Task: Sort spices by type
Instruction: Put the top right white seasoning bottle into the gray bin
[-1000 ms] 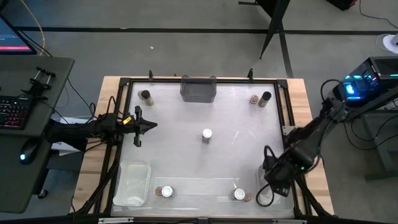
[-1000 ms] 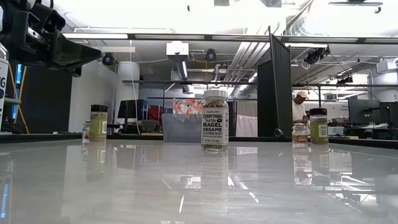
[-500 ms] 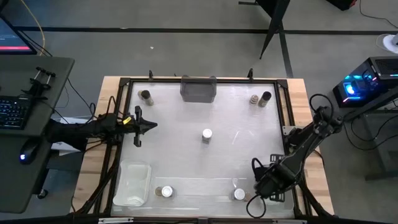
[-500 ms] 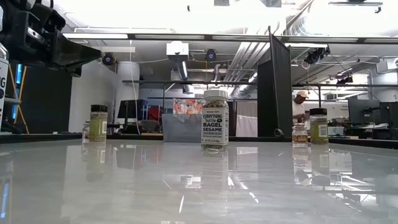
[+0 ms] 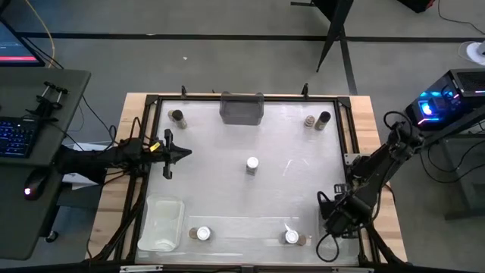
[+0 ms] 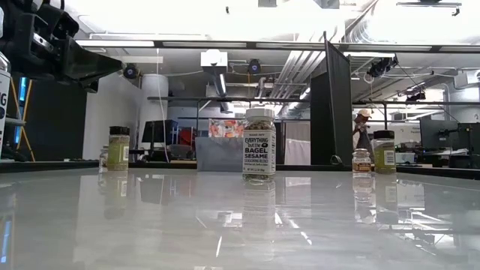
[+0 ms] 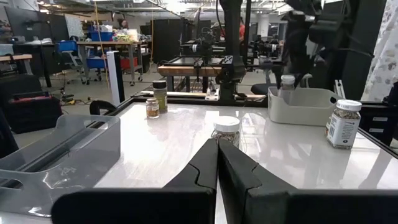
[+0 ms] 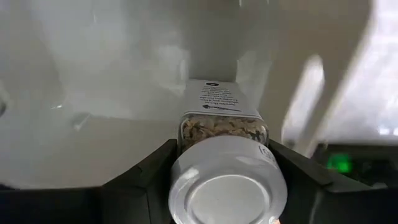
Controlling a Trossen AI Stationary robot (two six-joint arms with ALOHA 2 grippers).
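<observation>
My right gripper (image 5: 333, 218) hangs over a clear bin (image 7: 305, 106) at the table's near right corner, shut on a white-lidded spice jar (image 8: 225, 124). My left gripper (image 5: 182, 153) is shut and empty, held above the table's left side; it also shows in the left wrist view (image 7: 217, 146). A white-lidded jar (image 5: 251, 164) stands upright at the table's centre. A dark-lidded jar (image 5: 177, 116) stands far left. A brown-topped jar (image 5: 310, 120) and a dark-lidded jar (image 5: 324, 117) stand far right. Two pairs of jars stand near the front edge (image 5: 202, 233) (image 5: 292, 237). My right gripper pinches the jar at its white lid (image 8: 227, 186) between the two fingers, one finger (image 8: 152, 171) on each side. The fingers come from above, pointing down. The jar hangs upright below them, inside the clear bin's walls; whether its base rests on the bin's floor I cannot tell.
A grey bin (image 5: 242, 108) stands at the middle of the far edge. A second clear bin (image 5: 161, 222) stands at the near left corner. A raised dark frame (image 5: 350, 136) runs round the table. A person (image 6: 363, 131) shows in the room beyond the table.
My right arm has swung a little toward the table's left and then back toward the right edge, staying near the front right corner. My left arm and the standing jars have kept still.
</observation>
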